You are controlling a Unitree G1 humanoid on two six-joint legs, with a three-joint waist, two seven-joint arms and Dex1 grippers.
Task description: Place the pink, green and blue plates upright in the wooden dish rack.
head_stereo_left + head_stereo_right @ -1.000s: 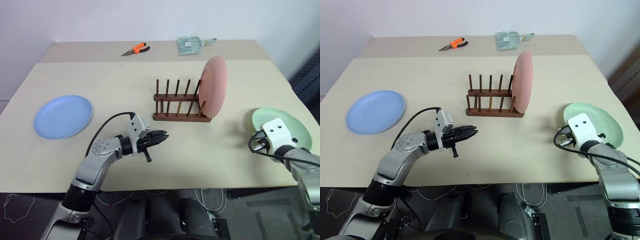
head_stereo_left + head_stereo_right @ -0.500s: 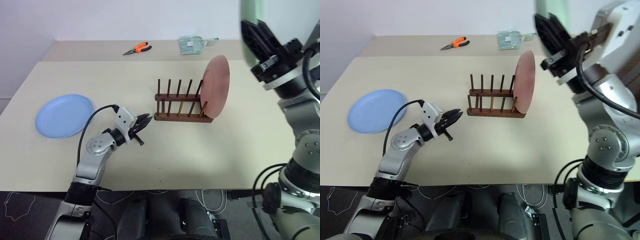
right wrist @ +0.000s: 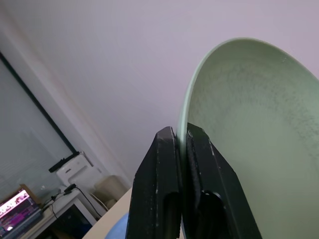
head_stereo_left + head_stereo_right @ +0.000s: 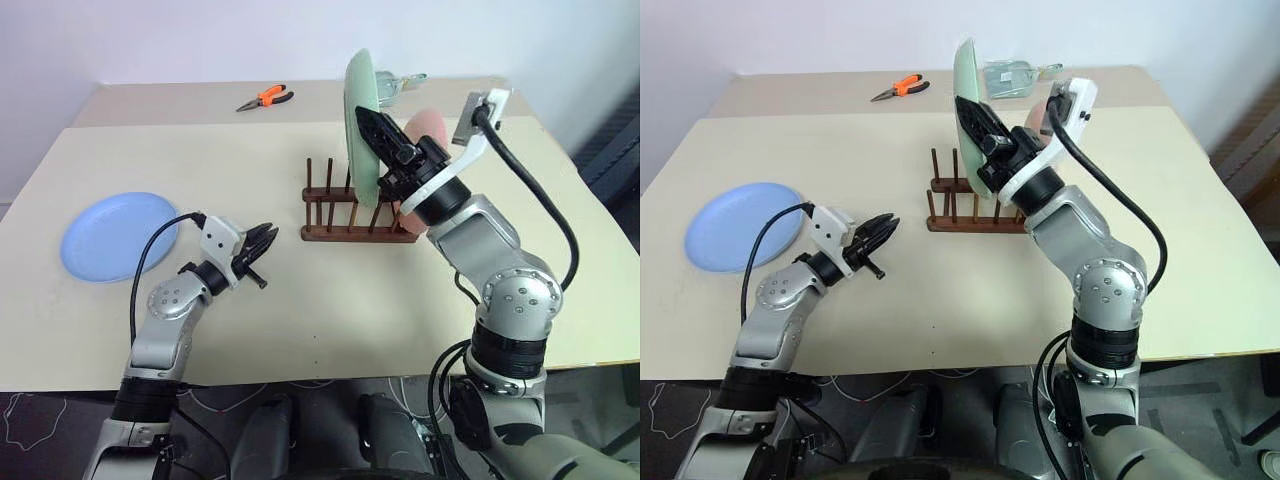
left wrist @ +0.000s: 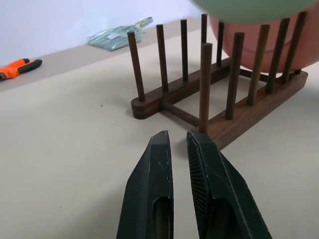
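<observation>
Both arms: silver-grey metal links, rounded joint housings with small screw holes. Black cable loops to each white wrist block. Left end effector and right end effector: 2 black ribbed fingers.

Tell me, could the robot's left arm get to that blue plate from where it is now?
Probably yes. The blue plate lies flat on the table on the robot's left, with only bare tabletop between it and the left gripper. That gripper is shut, holds nothing and points toward the wooden dish rack, so it would have to swing back.
</observation>
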